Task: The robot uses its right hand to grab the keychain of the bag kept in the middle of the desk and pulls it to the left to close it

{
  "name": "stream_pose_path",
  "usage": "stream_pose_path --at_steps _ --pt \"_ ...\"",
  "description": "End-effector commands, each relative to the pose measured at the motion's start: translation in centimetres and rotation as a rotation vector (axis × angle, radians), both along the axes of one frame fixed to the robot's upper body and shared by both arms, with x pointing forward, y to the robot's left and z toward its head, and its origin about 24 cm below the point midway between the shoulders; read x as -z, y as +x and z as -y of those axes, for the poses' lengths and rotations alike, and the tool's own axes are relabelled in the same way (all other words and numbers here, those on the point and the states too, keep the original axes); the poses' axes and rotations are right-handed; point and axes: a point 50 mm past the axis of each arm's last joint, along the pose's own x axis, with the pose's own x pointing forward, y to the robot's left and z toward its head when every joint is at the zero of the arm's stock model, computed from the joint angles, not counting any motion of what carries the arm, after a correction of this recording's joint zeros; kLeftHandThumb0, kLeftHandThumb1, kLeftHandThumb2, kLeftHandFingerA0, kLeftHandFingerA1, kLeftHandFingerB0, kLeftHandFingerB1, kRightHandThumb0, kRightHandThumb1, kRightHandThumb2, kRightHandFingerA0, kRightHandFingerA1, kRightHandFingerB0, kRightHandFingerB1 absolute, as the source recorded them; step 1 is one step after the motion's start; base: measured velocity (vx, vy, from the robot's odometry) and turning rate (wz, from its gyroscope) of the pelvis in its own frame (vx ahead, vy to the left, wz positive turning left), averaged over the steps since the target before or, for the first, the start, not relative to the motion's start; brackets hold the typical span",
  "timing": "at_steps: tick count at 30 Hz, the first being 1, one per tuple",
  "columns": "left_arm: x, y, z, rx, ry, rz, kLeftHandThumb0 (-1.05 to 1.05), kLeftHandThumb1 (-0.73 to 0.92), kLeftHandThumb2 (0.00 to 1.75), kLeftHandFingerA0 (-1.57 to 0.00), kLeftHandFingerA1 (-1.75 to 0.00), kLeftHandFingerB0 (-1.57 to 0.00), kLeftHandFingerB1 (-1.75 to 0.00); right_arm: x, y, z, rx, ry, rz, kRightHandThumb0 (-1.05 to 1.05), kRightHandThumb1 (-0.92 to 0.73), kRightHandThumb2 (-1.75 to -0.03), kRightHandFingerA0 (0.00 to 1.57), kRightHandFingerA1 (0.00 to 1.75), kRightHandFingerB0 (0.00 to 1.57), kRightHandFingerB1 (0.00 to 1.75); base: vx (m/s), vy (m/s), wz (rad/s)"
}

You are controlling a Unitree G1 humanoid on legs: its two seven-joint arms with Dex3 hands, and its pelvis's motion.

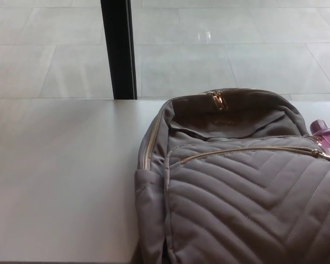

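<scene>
1. Neither robot hand is in sight, so I cannot tell its state.
2. The grey quilted bag [236,192] lies on the white desk [60,181], right of middle, with a pink bottle [327,135] at its right side.
3. The gold zipper pull [218,99] sits mid-rim at the bag's zipped far top.
4. A black post [119,49] stands beyond.

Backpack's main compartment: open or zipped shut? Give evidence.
Zipped shut: the zipper is closed around the top; the gold zipper pull sits at the far rim.
</scene>
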Motion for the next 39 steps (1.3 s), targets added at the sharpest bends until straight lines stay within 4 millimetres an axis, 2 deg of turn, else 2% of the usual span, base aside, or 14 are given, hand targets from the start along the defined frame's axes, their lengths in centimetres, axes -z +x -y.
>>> stream_pose_path --at_steps 1,7,16,21,22,23,24,25,27,28,29,32,38,39 --pt "-0.6 0.1 -0.5 0.033 0.036 0.003 -0.67 0.41 0.96 -0.66 -1.02 -0.57 -0.83 2.3 -0.8 -0.3 -0.022 0.039 -0.003 -0.15 -0.8 -0.64 0.87 1.31 0.63 0.44 0.0 0.0 0.0" --pt "-0.5 -0.3 -0.5 0.035 0.036 -0.012 -0.75 0.45 0.92 -0.64 -1.0 -0.55 -0.81 2.5 -0.9 -0.5 -0.021 0.083 0.079 -0.11 -0.79 -0.8 0.77 1.59 0.85 0.58 0.0 0.0 0.0" --pt "-0.2 -0.5 -0.3 -0.031 0.017 0.005 -0.8 0.56 1.03 -0.59 -0.99 -0.48 -0.81 2.7 -1.6 -0.6 0.052 0.298 0.271 -0.05 -0.64 -1.02 0.82 1.72 0.71 1.53 0.0 0.0 0.0" --pt "-0.1 -0.7 -0.2 -0.046 0.028 0.022 -0.89 0.53 1.17 -0.68 -1.0 -0.52 -0.83 2.7 -1.5 -0.4 0.13 0.382 0.332 -0.03 -0.63 -1.04 0.8 1.75 0.66 1.62 0.0 0.0 0.0" --pt "-0.2 -0.7 -0.2 -0.043 0.034 0.021 -0.88 0.66 0.93 -0.65 -1.1 -0.54 -0.89 2.6 -1.5 -0.3 0.14 0.395 0.342 -0.02 -0.61 -1.06 0.8 1.75 0.66 1.62 0.0 0.0 0.0" --pt "-0.2 -0.7 -0.2 -0.033 0.037 0.022 -0.91 0.56 1.18 -0.69 -1.0 -0.51 -0.82 2.4 -1.4 -0.1 0.162 0.42 0.36 -0.01 -0.59 -1.11 0.8 1.75 0.64 1.63 0.0 0.0 0.0" --pt "-0.2 -0.7 -0.2 -0.029 0.037 0.025 -0.92 0.68 0.91 -0.64 -1.13 -0.53 -0.91 2.2 -1.4 0.0 0.168 0.435 0.376 0.0 -0.53 -1.14 1.16 1.49 0.89 1.3 0.0 0.0 0.0" --pt "-0.2 -0.7 -0.2 -0.039 0.035 0.022 -0.95 0.53 1.15 -0.7 -1.02 -0.58 -0.86 1.9 -1.3 0.3 0.178 0.458 0.401 0.0 -0.57 -1.14 0.81 1.75 0.66 1.53 0.0 0.0 0.0" --pt "-0.2 -0.8 -0.2 -0.037 0.039 0.019 -0.93 0.7 0.9 -0.64 -1.13 -0.54 -0.9 1.7 -1.1 0.5 0.191 0.476 0.425 -0.05 -0.51 -1.15 1.15 1.47 0.91 1.3 0.0 0.0 0.0" --pt "-0.3 -0.8 -0.2 -0.03 0.035 0.028 -0.98 0.53 1.16 -0.71 -1.03 -0.57 -0.87 1.4 -1.0 0.8 0.201 0.499 0.448 -0.02 -0.52 -1.15 1.15 1.48 0.91 1.3 0.0 0.0 0.0" --pt "-0.3 -0.8 -0.1 -0.014 0.037 0.029 -0.98 0.54 1.17 -0.7 -1.03 -0.56 -0.86 1.2 -0.9 1.0 0.213 0.519 0.462 -0.02 -0.54 -1.16 0.81 1.75 0.66 1.63 0.0 0.0 0.0" --pt "-0.3 -0.8 -0.2 -0.016 0.039 0.029 -1.01 0.57 1.18 -0.69 -1.02 -0.53 -0.84 0.5 -0.6 1.6 0.272 0.593 0.523 -0.08 -0.49 -1.18 0.85 1.75 0.74 1.57 0.0 0.0 0.0" --pt "-0.5 -1.1 -0.3 -0.018 0.04 0.032 -1.04 0.77 0.77 -0.65 -1.12 -0.53 -0.89 -0.4 -0.1 2.2 0.327 0.672 0.601 -0.15 -0.44 -1.18 1.2 1.38 1.03 1.25 0.0 0.0 0.0" --pt "-0.5 -1.1 -0.3 0.009 0.074 0.014 -1.05 0.81 0.77 -0.66 -1.1 -0.53 -0.87 -0.9 0.1 2.3 0.341 0.686 0.613 -0.12 -0.37 -1.36 0.92 1.74 0.85 1.51 0.0 0.0 0.0"
